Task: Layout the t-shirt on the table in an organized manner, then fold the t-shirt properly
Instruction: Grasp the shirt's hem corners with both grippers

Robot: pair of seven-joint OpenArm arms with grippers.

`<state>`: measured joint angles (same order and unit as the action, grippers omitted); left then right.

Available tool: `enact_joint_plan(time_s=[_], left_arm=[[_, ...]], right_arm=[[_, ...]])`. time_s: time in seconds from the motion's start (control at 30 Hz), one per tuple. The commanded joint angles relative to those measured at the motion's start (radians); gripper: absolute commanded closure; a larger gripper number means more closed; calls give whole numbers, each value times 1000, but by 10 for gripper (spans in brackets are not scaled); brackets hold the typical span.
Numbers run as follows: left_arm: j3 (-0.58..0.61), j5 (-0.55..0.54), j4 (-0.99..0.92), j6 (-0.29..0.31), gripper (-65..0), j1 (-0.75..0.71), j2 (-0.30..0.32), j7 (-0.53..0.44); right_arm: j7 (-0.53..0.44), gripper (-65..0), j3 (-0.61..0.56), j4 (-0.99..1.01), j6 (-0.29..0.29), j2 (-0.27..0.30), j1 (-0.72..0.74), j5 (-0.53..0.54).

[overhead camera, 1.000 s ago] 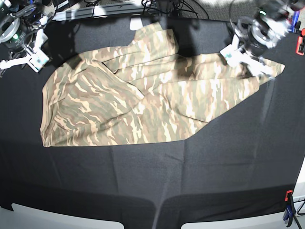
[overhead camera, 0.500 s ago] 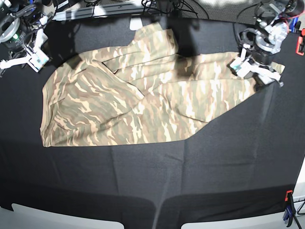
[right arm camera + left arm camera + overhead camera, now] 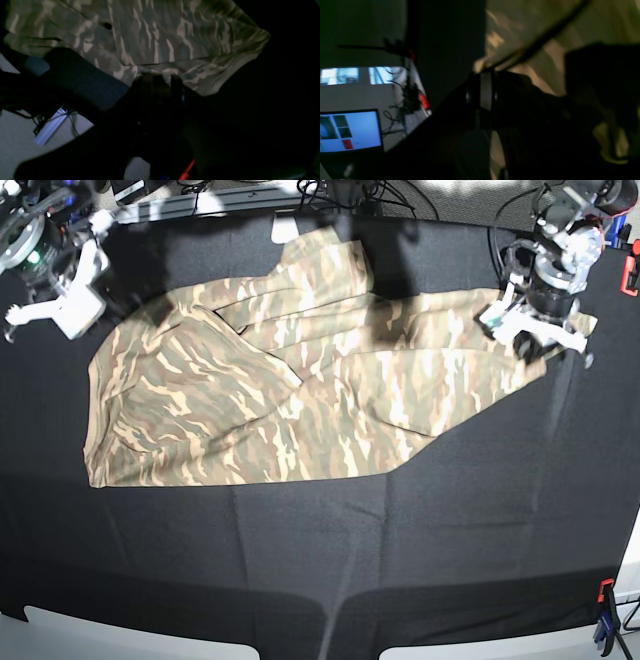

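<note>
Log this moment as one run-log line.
stage: layout | t-shirt: spread, creased, unfolded | left gripper: shut on t-shirt's edge | right gripper: off the t-shirt, over table

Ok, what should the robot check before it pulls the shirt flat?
1. Left gripper shut on the shirt's corner: ok, it sits closed at that edge.
2. Right gripper holding the shirt: not ok, it hangs beside the other end, over the table.
3. Shirt flat: not ok, it lies bunched with folds across the middle.
4. Room to spread: ok, bare black cloth lies in front of the shirt.
5. Neckline found: cannot tell.
</note>
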<state>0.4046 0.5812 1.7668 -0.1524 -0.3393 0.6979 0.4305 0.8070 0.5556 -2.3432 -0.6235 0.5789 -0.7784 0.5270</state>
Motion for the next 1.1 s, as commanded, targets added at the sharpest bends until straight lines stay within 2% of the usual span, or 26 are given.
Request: enact_joint_plan(time_s=[0.0, 0.1, 0.17, 0.37, 0.47, 0.6, 0.73, 0.8, 0.93, 1.07], left_arm=[[-7, 12, 36, -21, 0, 11, 14, -10], [-7, -23, 76, -21, 0, 12, 14, -10], [-7, -61, 83, -21, 0, 12, 14, -14], [-7, -93, 83, -20, 0, 12, 14, -13], [-7, -94, 83, -21, 0, 12, 14, -13], [-7, -94, 83, -21, 0, 12, 14, -13], [-7, -100, 83, -21, 0, 12, 14, -13], [-7, -122, 83, -20, 0, 12, 14, -13], [-7, -145, 83, -20, 0, 12, 14, -13], [-7, -145, 83, -20, 0, 12, 14, -13]], right_arm=[[-38, -128, 7, -13, 8, 14, 0, 16], [-70, -255, 7, -13, -60, 14, 0, -17], [-106, -331, 5, -13, -75, 14, 0, -70], [-151, -333, -62, -13, -75, 14, 0, -237], [-191, -331, -153, -13, -75, 14, 3, -291], [-216, -330, -323, 27, -75, 14, 59, -441], [-219, -330, -471, 134, 22, 14, 169, -561], [-215, -330, -528, 189, 55, 14, 224, -591], [-204, -330, -612, 292, 59, 14, 307, -607], [-198, -330, -649, 366, 80, 14, 361, -606]])
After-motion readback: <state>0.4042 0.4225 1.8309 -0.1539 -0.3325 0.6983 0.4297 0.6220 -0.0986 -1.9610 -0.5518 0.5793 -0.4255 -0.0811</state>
